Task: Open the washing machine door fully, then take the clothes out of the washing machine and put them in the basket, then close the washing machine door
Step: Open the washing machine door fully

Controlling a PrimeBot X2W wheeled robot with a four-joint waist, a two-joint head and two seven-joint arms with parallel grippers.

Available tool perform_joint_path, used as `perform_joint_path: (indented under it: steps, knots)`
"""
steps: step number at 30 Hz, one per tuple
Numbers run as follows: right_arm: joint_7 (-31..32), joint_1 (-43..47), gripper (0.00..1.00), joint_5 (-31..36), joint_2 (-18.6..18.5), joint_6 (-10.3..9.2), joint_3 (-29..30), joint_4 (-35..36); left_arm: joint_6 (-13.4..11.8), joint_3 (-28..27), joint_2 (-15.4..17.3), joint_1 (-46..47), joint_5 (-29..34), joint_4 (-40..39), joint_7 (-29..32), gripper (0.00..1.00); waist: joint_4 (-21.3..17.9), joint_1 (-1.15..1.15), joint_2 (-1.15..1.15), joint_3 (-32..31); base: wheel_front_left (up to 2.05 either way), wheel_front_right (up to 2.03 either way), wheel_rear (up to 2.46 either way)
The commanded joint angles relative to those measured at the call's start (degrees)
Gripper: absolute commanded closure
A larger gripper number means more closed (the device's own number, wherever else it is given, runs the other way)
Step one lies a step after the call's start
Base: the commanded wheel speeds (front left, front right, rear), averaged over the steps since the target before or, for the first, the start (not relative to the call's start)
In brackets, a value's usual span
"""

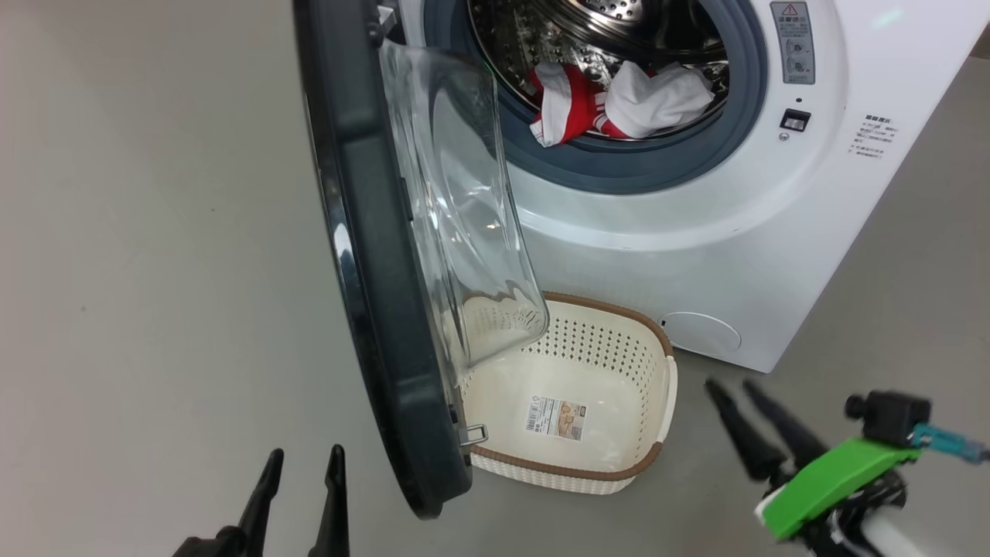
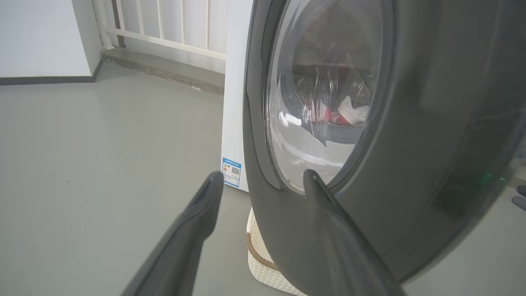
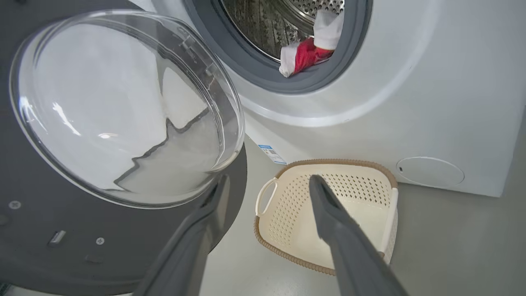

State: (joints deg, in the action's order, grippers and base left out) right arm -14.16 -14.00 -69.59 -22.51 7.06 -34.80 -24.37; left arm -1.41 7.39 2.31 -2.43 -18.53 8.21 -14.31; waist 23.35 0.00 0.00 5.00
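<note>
Clothes (image 1: 619, 104) sit at the front lip of the drum (image 1: 526, 46), a red-and-white heap lying crosswise along the bottom of the opening and touching the grey-blue seal (image 1: 619, 166) of the washing machine (image 1: 696, 255). That's the target, and it lies up and ahead of both arms.

The right fingers (image 1: 733, 425) are spread wide with nothing between them, well above the floor (image 1: 155, 232) just right of the basket (image 1: 595, 348). From there the line up to the heap looks clear, so I'd call the right arm the better placed one. The left fingers (image 1: 334, 480) are parted and empty too, but they're on the outer side of the door (image 1: 363, 232), which stands swung out edge-on between them and the opening. Its lower part hangs over the left of the basket.

The basket has no clothes in it, so by my reading the unloading hasn't started. Whether the door can swing further back, I can't tell.

The right wrist view gives the clean picture: heap above the fingertips, basket straight beyond them, the door's glass bowl to the side. The left wrist view shows the door's glossy outer face, with the clothes only a smear of red and white through the glass and a corner of the basket peeking out beneath.
</note>
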Motion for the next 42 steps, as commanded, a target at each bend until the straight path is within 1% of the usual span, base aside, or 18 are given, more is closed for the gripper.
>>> perform_joint_path:
  steps: [1, 4, 7, 15, 19, 26, 36, 37, 38, 40, 42]
  knots:
    - [-0.8, -0.2, 0.00, 3.0, -0.2, 0.43, 2.2, 1.7, 0.4, -2.2, 0.6, 0.6, 0.6, -1.1, -0.7, 0.00, -0.2, 0.00, 0.00, 0.0, 0.00, 0.00, 0.00]
    - [-0.8, 1.7, 0.00, 9.3, 1.9, 0.43, 8.2, 3.1, 0.5, -2.2, 0.6, 0.6, 0.6, -1.0, -0.7, 0.00, -0.2, 0.00, 0.00, -0.2, 0.00, 0.00, 0.00]
    - [-0.8, 3.4, 0.00, 15.6, 3.5, 0.43, 12.2, 4.5, 0.5, -2.2, 0.6, 0.5, 0.6, -0.9, -0.7, 0.00, -0.4, 0.00, 0.00, -0.3, 0.00, 0.00, 0.00]
    - [-0.8, 7.2, 0.00, 34.3, 6.1, 0.43, 19.1, 9.9, 0.8, -2.3, 0.6, 0.1, 1.0, -1.0, -0.7, 0.00, -0.7, 0.00, 0.00, -0.9, 0.00, 0.00, 0.00]
    - [-0.8, 9.7, 0.00, 41.3, 7.4, 0.43, 21.4, 12.0, 0.9, -2.4, 0.6, 0.0, 1.1, -1.0, -0.7, 0.00, -0.6, 0.00, 0.00, -1.1, 0.00, 0.00, 0.00]
    - [-0.8, 12.5, 0.00, 43.8, 9.2, 0.43, 22.9, 10.6, 1.1, -2.6, 0.6, -0.2, 1.2, -0.9, -0.7, 0.00, -0.6, 0.00, 0.00, -1.4, 0.00, 0.00, 0.00]
    - [-0.8, 12.1, 0.00, 44.1, 9.6, 0.43, 23.1, 10.6, 1.2, -2.7, 0.6, 0.0, 1.2, -0.8, -0.7, 0.00, -0.9, 0.00, 0.00, -1.1, 0.00, 0.00, 0.00]
    - [-0.8, 12.0, 0.00, 44.1, 9.6, 0.43, 23.1, 10.7, 1.3, -2.7, 0.6, 0.1, 1.1, -0.7, -0.7, 0.20, -0.9, 0.00, 0.00, -1.0, 0.00, 0.00, 0.00]
    - [-0.8, 11.9, 0.00, 44.2, 9.6, 0.43, 23.2, 10.7, 1.3, -2.7, 0.6, 0.3, 1.0, -0.7, -0.7, 0.55, -0.9, 0.00, 0.00, -1.0, 0.00, 0.00, 0.00]
    - [-0.8, 11.9, 0.00, 44.3, 9.6, 0.43, 23.3, 10.9, 1.2, -3.0, 0.6, 0.9, 0.1, -0.9, -0.7, 1.00, -0.8, 0.00, 0.00, -0.8, 0.00, 0.00, 0.00]
    - [-0.8, 11.8, 0.00, 44.4, 9.7, 0.43, 23.4, 11.1, 1.1, -3.7, 0.6, 1.5, -0.5, -1.6, -0.7, 1.00, -0.7, 0.00, 0.00, -0.7, 0.00, 0.00, 0.00]
